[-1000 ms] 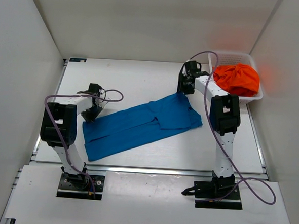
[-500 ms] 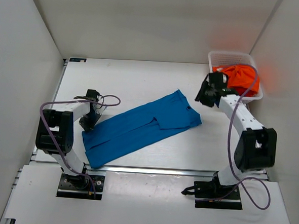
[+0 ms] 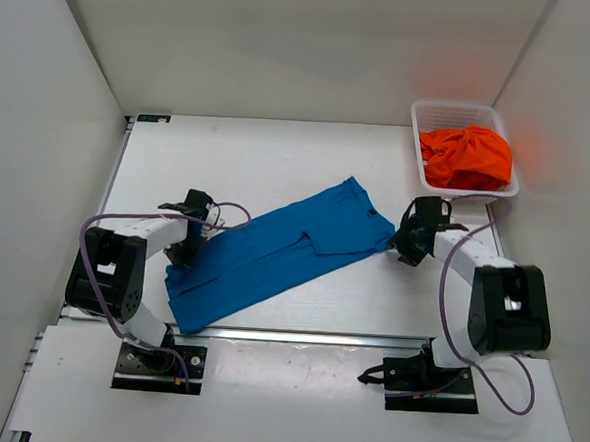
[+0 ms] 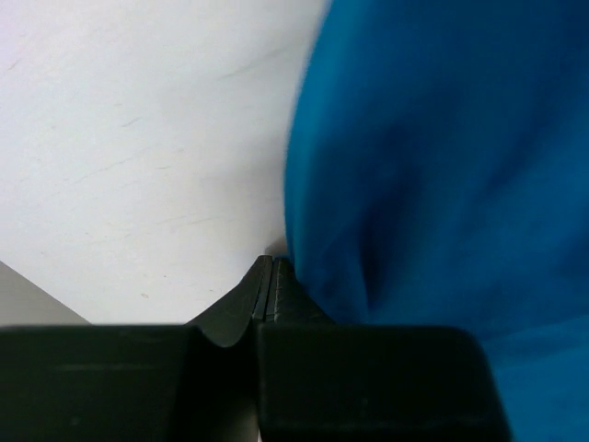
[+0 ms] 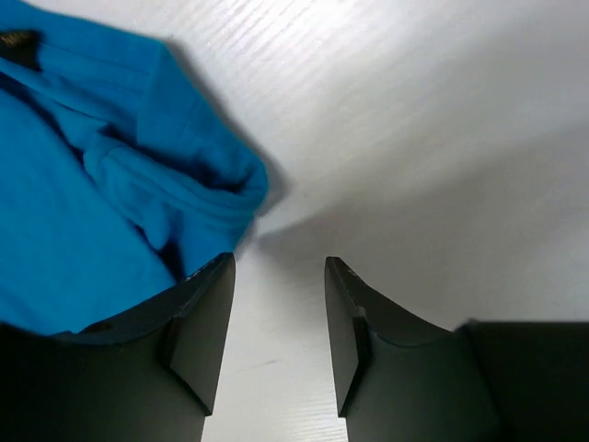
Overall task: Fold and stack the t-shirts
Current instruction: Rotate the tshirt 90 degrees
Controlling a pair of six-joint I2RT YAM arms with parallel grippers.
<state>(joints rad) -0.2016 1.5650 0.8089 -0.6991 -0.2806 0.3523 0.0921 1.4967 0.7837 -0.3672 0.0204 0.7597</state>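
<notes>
The blue t-shirt (image 3: 273, 255) lies flat on the white table (image 3: 278, 170), already folded lengthwise into a long band running diagonally from the near left to the far right. It is thin, limp knit cloth, light and matte. It will sag and slide out of its fold if lifted by one point, so it looks best taken at both ends together, by corner or hem.

The left gripper (image 4: 271, 267) sits at the band's near-left edge with its black jaws pressed together. The cloth touches their side, but whether a hem is pinched cannot be told. The right gripper (image 5: 278, 265) rests low by the far-right end, its jaws partly apart with only bare table between them, and one finger is against the rumpled sleeve.

The orange t-shirt (image 3: 466, 156) sits crumpled in a white lattice basket (image 3: 418, 128) in the far right corner, well apart.
</notes>
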